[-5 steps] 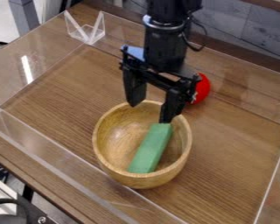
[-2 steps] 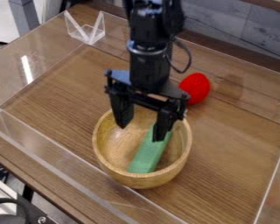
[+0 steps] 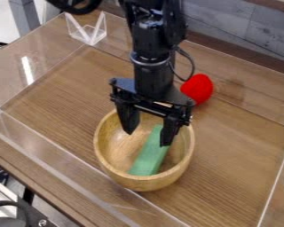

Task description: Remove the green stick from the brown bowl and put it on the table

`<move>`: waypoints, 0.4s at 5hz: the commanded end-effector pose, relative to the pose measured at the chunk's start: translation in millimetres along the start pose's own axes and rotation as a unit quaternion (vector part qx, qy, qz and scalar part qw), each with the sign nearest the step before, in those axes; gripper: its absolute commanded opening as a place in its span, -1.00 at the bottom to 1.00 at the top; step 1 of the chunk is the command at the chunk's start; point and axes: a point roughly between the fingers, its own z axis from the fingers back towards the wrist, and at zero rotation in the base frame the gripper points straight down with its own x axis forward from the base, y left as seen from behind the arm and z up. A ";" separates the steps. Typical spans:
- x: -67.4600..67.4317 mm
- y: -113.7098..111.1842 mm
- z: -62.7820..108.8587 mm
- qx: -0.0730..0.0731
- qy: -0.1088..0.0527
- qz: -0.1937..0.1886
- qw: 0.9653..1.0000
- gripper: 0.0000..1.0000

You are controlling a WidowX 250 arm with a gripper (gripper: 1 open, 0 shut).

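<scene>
The brown bowl (image 3: 114, 160) sits on the table (image 3: 61, 97) near the front, round with a thick rim. Inside it the green stick (image 3: 151, 158) leans from the bottom up toward the far rim. My gripper (image 3: 151, 133) points straight down over the bowl, open, its two black fingers (image 3: 130, 121) standing on either side of the stick's upper end just inside the rim. Nothing is held. The stick's top end is partly hidden behind the fingers.
A red strawberry-like toy (image 3: 199, 87) lies on the table just behind and to the right of the bowl. Low clear acrylic walls (image 3: 14, 133) run around the table's edges. A clear bracket (image 3: 88, 31) stands at the back left.
The gripper has come toward the front and sunk from above the bowl's far rim into the bowl, rolling slightly. It stays open; bowl and stick have not moved.
</scene>
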 end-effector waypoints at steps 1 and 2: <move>3.3 -6.1 5.9 -0.004 -0.011 -0.007 1.000 -1.00; 2.6 -9.1 8.6 -0.005 -0.013 -0.009 1.000 -1.00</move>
